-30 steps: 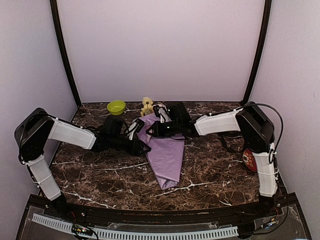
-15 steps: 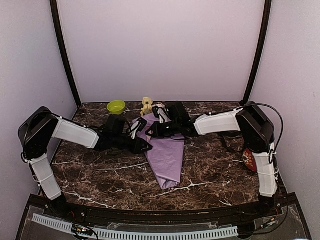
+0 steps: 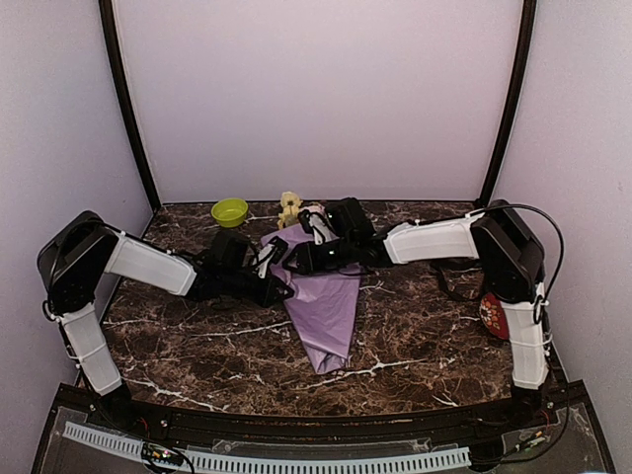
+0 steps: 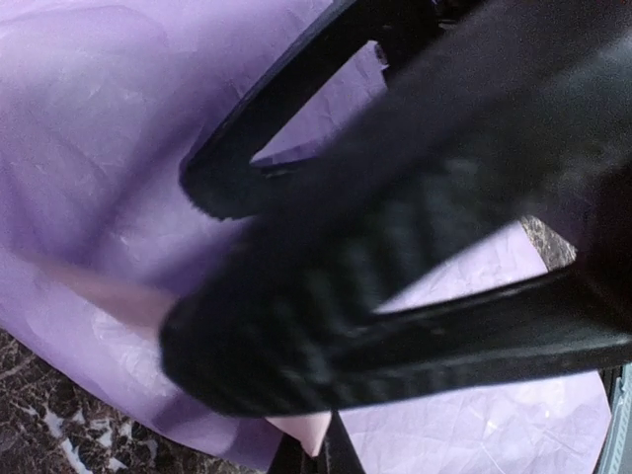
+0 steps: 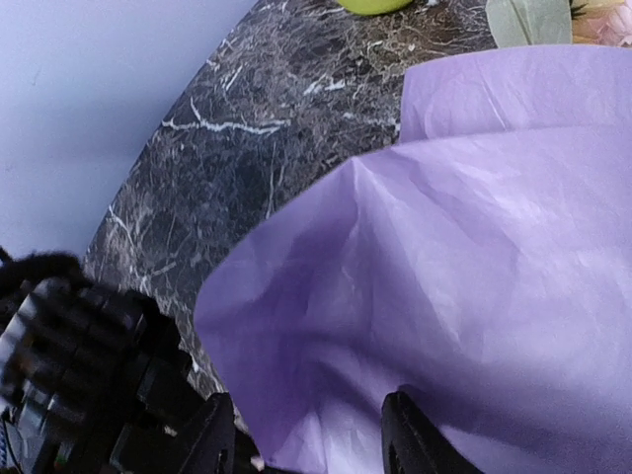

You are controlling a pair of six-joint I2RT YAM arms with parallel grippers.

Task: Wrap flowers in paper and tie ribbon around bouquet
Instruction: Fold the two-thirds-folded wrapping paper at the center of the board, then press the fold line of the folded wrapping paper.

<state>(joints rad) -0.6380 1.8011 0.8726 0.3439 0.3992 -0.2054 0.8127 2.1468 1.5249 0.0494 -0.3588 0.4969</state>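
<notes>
The paper [image 5: 474,257] lies between the right jaws, which stand apart.

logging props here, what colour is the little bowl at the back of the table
The bowl is lime green, clearest in the top external view.

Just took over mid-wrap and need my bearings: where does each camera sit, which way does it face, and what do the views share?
Top external: above and behind the bases, facing down toward the back wall; both arms, left gripper and right gripper at the paper.
Left wrist: on the left wrist, close over the paper; the right gripper's blurred fingers fill the view.
Right wrist: on the right wrist, facing across the paper toward the bowl; its fingertips at bottom.
Shared: all three see the paper.
</notes>
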